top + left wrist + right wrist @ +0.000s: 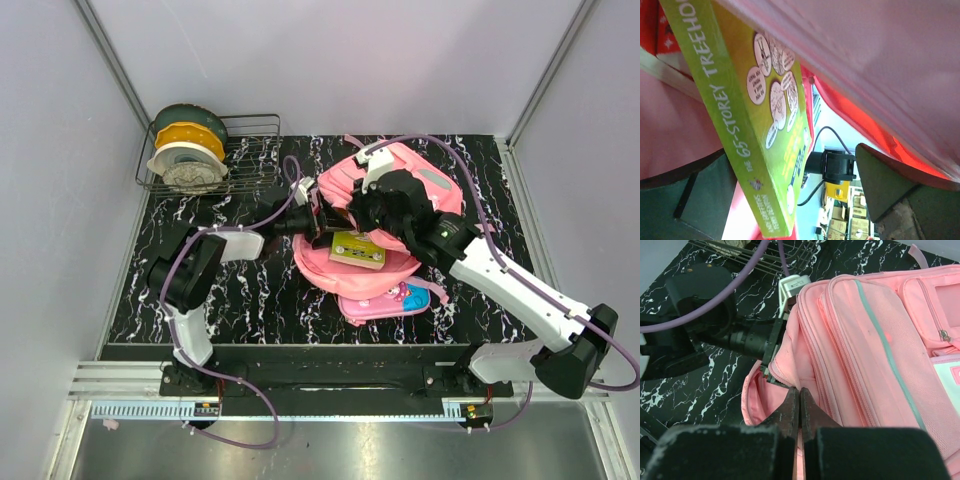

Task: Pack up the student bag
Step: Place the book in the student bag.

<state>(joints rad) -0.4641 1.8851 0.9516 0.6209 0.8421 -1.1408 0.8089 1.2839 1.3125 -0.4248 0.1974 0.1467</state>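
Jaws of the left gripper (788, 156) are spread wide under the pink fabric of the student bag (880, 45). A green book (740, 125) stands between them, clear of one jaw. Its spine is lettered "THE 65-STOREY TREEHO", cut off at the frame edge. Jaws of the right gripper (799, 392) are pressed fully together, with the tips touching the bag's opening rim; a pinch on the fabric cannot be confirmed. The bag lies on the tabletop (250, 290) beneath both sets of jaws.
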